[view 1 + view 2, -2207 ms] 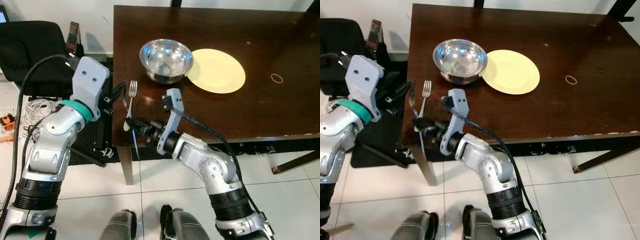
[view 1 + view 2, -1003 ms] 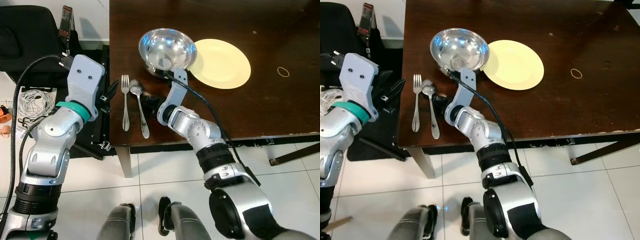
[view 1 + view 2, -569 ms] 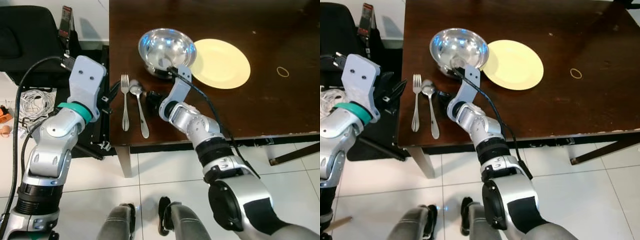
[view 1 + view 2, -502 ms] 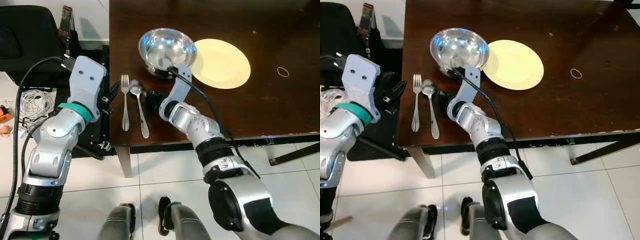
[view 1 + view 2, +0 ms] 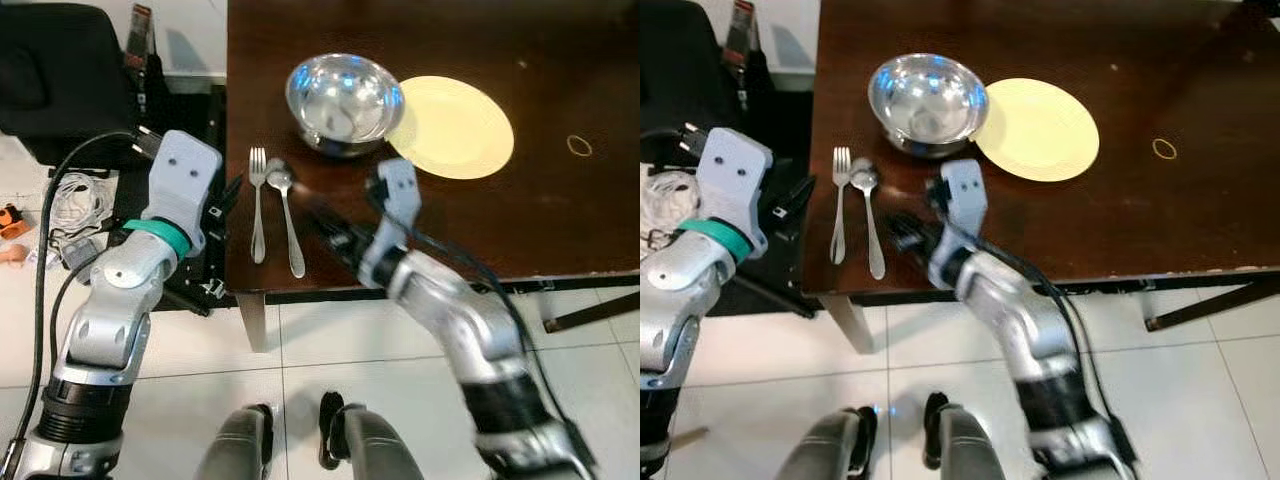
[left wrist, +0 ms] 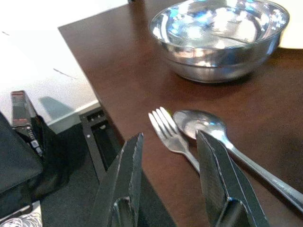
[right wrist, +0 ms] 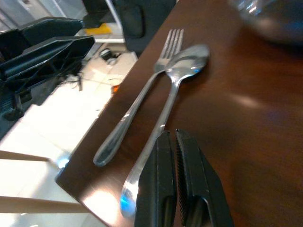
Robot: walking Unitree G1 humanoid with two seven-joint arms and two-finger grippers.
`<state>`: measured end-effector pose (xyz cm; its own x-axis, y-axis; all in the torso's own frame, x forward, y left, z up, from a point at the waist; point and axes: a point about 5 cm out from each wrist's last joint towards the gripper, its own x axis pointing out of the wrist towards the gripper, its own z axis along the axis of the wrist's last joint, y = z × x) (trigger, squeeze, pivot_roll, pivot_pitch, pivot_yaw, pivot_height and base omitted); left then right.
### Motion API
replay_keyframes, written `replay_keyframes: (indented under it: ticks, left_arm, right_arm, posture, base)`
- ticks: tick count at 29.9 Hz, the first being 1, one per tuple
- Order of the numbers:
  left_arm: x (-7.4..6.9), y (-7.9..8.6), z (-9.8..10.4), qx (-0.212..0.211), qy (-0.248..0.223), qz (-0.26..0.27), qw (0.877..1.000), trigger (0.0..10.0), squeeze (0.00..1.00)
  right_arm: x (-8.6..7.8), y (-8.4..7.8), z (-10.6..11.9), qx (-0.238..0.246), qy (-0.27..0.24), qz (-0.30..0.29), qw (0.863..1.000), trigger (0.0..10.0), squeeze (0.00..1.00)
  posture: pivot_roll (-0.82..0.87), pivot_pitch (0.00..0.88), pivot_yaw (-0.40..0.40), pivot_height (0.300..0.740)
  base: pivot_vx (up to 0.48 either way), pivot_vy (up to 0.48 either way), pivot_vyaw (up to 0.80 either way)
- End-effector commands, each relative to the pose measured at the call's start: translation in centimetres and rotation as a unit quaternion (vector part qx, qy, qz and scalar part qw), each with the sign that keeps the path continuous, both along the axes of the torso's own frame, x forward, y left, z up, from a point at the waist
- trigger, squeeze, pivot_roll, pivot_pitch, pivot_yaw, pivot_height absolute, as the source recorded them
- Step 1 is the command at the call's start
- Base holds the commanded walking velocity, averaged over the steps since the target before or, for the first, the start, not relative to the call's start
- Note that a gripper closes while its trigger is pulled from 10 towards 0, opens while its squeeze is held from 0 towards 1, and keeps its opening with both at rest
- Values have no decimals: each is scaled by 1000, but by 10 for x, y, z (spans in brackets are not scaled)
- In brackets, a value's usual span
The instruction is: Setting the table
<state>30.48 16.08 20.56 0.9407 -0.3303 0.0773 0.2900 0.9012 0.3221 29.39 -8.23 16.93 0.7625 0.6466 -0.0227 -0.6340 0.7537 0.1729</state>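
Silver metal spoon (image 5: 287, 215) lies just right of the silver metal fork (image 5: 258, 205), long axes parallel, heads toward the shiny steel bowl (image 5: 343, 100). Right gripper (image 7: 176, 156), fingers pressed together and empty, is nearest, just right of the spoon handle. Left gripper (image 6: 168, 158), fingers parted, sits left of the fork.

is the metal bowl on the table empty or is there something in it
Empty. The metal bowl sits upright beside the yellow plate, and both the head views and the left wrist view show just bare, shiny metal inside, with reflections and no contents.
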Motion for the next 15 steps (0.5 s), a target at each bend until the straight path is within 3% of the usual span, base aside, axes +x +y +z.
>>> replay_keyframes:
  ticks: [1, 8, 9, 10, 12, 13, 14, 15]
  left_arm:
    - [-4, -2, -8, 1, 5, 3, 1000, 10000, 0]
    - [-5, -3, -10, -7, 2, 15, 1000, 10000, 0]
    - [-5, -5, -10, -11, -1, 21, 1000, 10000, 0]
    - [-5, -5, -10, -11, -1, 21, 1000, 10000, 0]
    - [-3, -5, -7, -18, -9, 34, 999, 10000, 0]
    - [-1, -5, -6, -20, -12, 38, 999, 10000, 0]
    - [-1, -5, -6, -20, -12, 38, 999, 10000, 0]
    - [0, -4, -5, -21, -15, 40, 999, 10000, 0]
  right_arm:
    - [-11, -1, 3, -27, -54, -3, 998, 10000, 0]
    - [-20, -16, 10, -41, -113, -74, 990, 10000, 0]
    - [-21, -34, 18, -23, -133, -160, 978, 10000, 0]
    - [-21, -34, 18, -23, -133, -160, 978, 10000, 0]
    - [-28, -76, 28, -23, -158, -310, 937, 10000, 0]
    - [-31, -89, 30, -31, -164, -353, 921, 10000, 0]
    - [-31, -89, 30, -31, -164, -353, 921, 10000, 0]
    - [-33, -100, 30, -44, -168, -374, 911, 10000, 0]
  posture:
    - [95, 113, -3, 740]
    - [80, 106, 7, 740]
    - [60, 99, 31, 740]
    - [60, 99, 31, 740]
    - [46, 93, 44, 740]
    - [46, 93, 44, 740]
    - [46, 93, 44, 740]
    - [37, 88, 50, 740]
  base:
    - [0, 0, 0]
    - [0, 0, 0]
    - [0, 0, 0]
    - [0, 0, 0]
    - [0, 0, 0]
    - [0, 0, 0]
    - [0, 0, 0]
    - [0, 0, 0]
